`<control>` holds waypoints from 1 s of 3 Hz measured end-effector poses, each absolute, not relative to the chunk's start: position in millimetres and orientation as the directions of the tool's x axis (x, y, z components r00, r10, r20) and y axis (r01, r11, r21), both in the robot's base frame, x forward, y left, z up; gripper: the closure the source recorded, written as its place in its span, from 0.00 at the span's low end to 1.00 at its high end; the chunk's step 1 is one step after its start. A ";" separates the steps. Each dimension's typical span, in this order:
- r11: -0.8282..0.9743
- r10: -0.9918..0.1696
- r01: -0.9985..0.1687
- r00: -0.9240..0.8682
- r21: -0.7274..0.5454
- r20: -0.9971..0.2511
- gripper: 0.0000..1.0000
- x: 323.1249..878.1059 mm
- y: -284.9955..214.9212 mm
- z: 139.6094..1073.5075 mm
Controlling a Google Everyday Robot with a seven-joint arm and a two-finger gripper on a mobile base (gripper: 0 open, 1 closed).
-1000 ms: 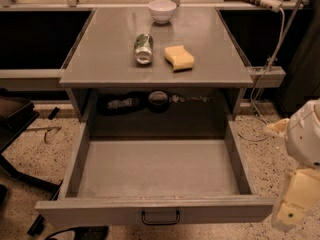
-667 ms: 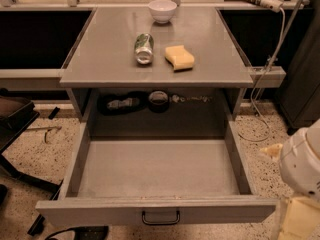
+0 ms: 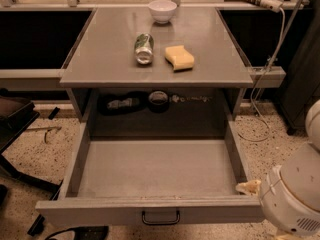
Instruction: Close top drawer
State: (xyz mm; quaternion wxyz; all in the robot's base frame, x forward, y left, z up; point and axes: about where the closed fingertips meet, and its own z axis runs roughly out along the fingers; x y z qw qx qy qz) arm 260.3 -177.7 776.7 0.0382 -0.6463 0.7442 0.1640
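Observation:
The top drawer is pulled far out from under the grey table and holds a few things at its back. Its flat grey front panel faces me at the bottom of the view, with a small dark loop handle at its centre. My white arm joint fills the lower right. The gripper shows only as a pale tip beside the drawer's right front corner, mostly hidden behind that joint.
On the grey table top lie a can on its side, a yellow sponge and a white bowl. Dark items and a tape roll sit inside the drawer, at its back. A cable hangs at right, a black chair base stands at left.
My arm has moved down and left, so the gripper is now close to the drawer's right front corner. The drawer stays pulled out as before.

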 end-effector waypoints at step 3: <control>0.057 -0.944 -0.967 -0.132 0.246 -0.301 0.00 253.1 -172.2 752.8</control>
